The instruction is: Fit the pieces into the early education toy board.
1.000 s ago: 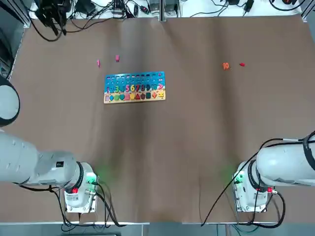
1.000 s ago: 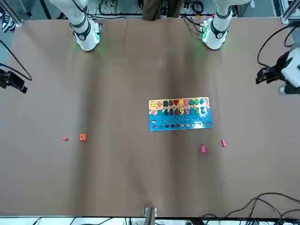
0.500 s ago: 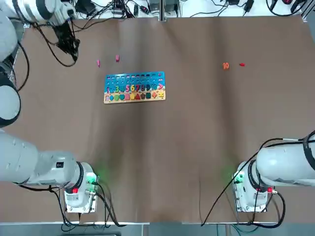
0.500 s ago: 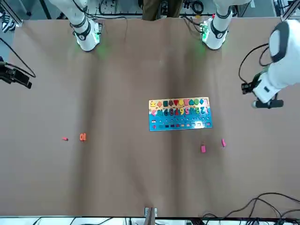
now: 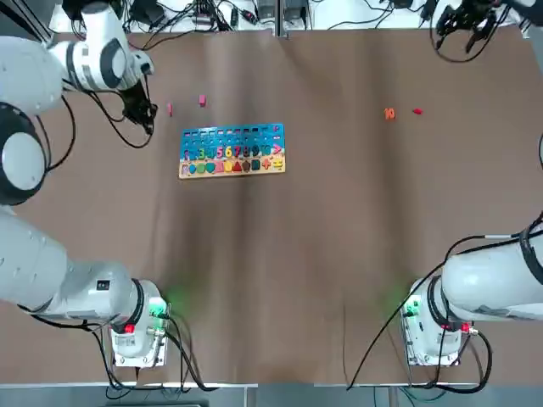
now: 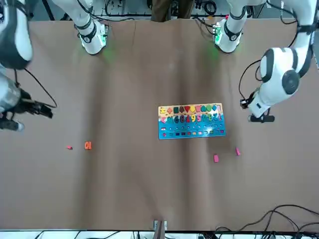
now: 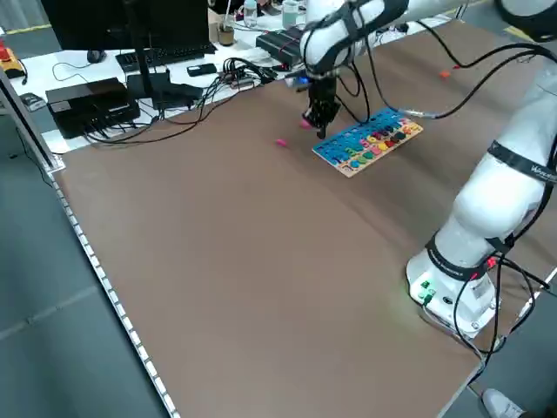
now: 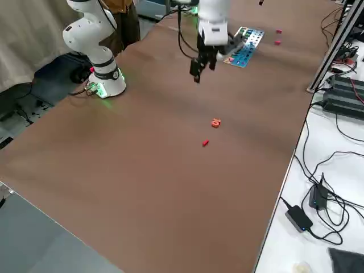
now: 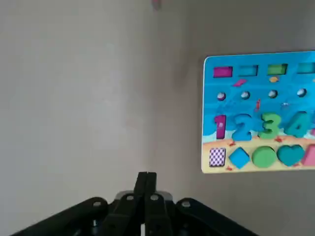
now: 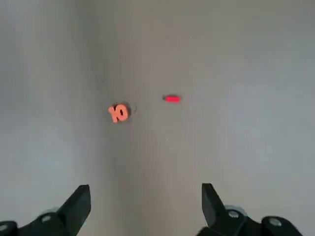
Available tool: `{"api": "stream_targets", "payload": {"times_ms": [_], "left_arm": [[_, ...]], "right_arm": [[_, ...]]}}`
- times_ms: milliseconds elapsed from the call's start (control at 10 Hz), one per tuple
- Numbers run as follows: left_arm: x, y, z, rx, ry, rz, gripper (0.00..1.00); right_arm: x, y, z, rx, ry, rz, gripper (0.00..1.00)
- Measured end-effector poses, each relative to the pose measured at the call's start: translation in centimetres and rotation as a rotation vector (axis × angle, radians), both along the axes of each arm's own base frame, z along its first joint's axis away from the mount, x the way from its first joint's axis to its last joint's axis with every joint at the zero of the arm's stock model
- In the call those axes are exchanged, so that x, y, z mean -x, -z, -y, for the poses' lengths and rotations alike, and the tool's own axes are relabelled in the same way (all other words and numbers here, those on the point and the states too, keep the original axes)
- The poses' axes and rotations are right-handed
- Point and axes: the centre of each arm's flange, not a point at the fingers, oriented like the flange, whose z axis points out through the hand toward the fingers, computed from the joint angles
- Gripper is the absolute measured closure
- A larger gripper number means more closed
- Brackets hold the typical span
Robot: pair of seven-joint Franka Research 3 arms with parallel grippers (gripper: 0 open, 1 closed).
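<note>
Toy board [image 5: 232,151] lies flat on the brown-covered table [image 5: 297,280], left of ctr in the top view, numerals and shapes seated in it. Its upper rows show recesses.

Two pink pcs [image 5: 202,100] [image 5: 170,109] lie loose nr the board's far edge, apart from each other. Orange "10" [image 5: 389,114] and red pc [image 5: 417,111] lie well to the right of the board, nr each other.

L gripper [image 9: 146,179] hangs above the table at the board's left side – clenched, fingertips together, nothing held. R gripper [image 10: 146,196] is over the far right part of the table – released, jaws wide apart, nothing between; both orange and red pcs are in its wrist view.

Surroundings: black cables [image 5: 199,21] and equipt along the far edge; monitor [image 7: 130,22] and keyboard [image 7: 165,57] on the white side table [image 7: 78,78]. Obstructions: L arm [image 5: 93,64] and its hanging cable loop [image 5: 119,127] nr the pink pcs; surface around the orange and red pcs clear.
</note>
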Motion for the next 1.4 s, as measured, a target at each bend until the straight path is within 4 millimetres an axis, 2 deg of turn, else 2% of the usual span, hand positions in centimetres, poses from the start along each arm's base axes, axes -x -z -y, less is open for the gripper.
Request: {"api": "stream_targets", "payload": {"times_ms": [300,500,600,700,800,900,1400], "left_arm": [[0.0,5.6,1.8,0.002,-0.035,0.017,0.99],[0.1,7.7,2.4,0.003,-0.048,0.009,0.99],[0.3,8.4,2.8,0.004,-0.047,-0.002,0.99],[0.4,8.9,3.0,0.005,-0.047,-0.012,0.99],[0.5,9.4,3.2,0.004,-0.051,-0.020,0.99],[0.6,9.9,3.3,0.003,-0.058,-0.025,0.99],[0.4,11.7,4.7,0.005,-0.090,-0.014,0.99]], "right_arm": [[-1.3,6.9,-1.0,-0.006,-0.019,0.027,0.01],[-2.7,13.1,-1.7,-0.015,-0.031,0.018,0.01],[-2.9,16.2,-2.9,-0.020,-0.049,-0.007,0.01],[-2.9,18.7,-4.0,-0.023,-0.061,-0.034,0.01],[-2.9,20.3,-4.3,-0.025,-0.066,-0.051,0.01],[-3.0,21.0,-4.2,-0.026,-0.064,-0.056,0.01],[-3.8,20.4,-4.4,-0.022,-0.084,-0.017,0.01]]}}
